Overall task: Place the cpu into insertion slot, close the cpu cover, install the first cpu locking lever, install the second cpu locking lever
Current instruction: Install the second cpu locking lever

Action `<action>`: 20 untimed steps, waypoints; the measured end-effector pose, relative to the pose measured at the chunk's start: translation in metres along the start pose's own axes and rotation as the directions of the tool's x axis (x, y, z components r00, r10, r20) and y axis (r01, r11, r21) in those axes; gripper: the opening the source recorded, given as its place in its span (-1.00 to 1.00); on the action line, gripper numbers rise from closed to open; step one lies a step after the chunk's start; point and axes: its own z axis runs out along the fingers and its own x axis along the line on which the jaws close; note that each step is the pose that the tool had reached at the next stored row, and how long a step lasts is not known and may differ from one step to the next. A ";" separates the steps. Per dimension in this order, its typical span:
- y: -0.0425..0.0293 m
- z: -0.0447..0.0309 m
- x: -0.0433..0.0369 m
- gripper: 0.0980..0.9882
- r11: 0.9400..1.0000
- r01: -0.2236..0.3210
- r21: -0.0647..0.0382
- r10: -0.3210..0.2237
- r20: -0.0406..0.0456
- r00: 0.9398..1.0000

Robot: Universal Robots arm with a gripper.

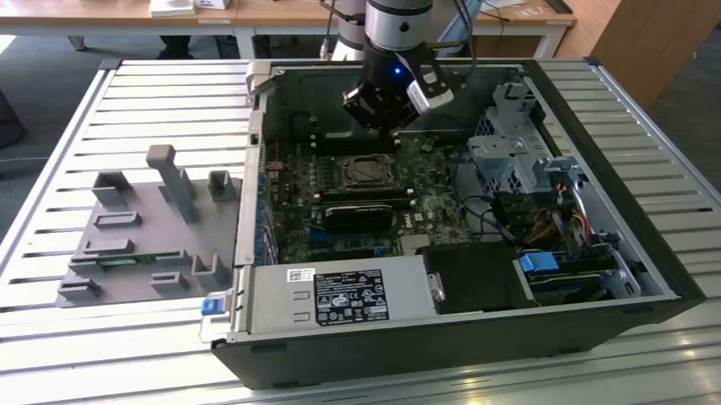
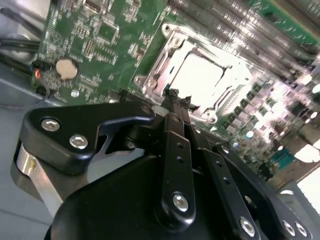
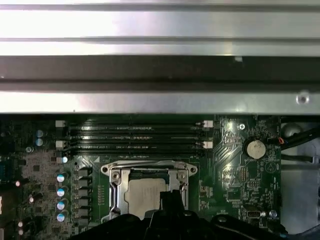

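Observation:
The cpu (image 2: 200, 77) lies flat in the insertion slot on the green motherboard, its pale metallic top catching the light. The silver cpu cover (image 2: 161, 61) lies down around it, and the chip shows through the cover's window. My gripper (image 2: 172, 94) hangs just above the edge of the socket, its black fingers drawn together with nothing between them. In the first wrist view the gripper (image 3: 172, 199) overlaps one edge of the cpu (image 3: 142, 196) and the cover frame (image 3: 116, 190). In the exterior view the gripper (image 1: 387, 118) hovers just behind the socket (image 1: 366, 172). Whether the locking levers are latched I cannot tell.
The open computer case (image 1: 631, 211) lies on a slatted metal table. Memory slots (image 3: 135, 135) and a coin battery (image 3: 256, 148) flank the socket. A black card (image 1: 360, 215) sits in front of it, a drive cage (image 1: 512, 152) to the exterior view's right. A grey fixture (image 1: 147, 228) rests at the left.

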 end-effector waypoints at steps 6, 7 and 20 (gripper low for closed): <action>-0.0140 0.0006 -0.0003 -0.96 0.999 0.000 -0.045 0.000 -0.001 1.000; -0.0148 0.0008 -0.0003 -0.96 0.998 -0.001 -0.063 0.000 -0.001 1.000; -0.0285 0.0034 -0.0005 -0.96 0.996 -0.001 -0.087 0.001 -0.002 1.000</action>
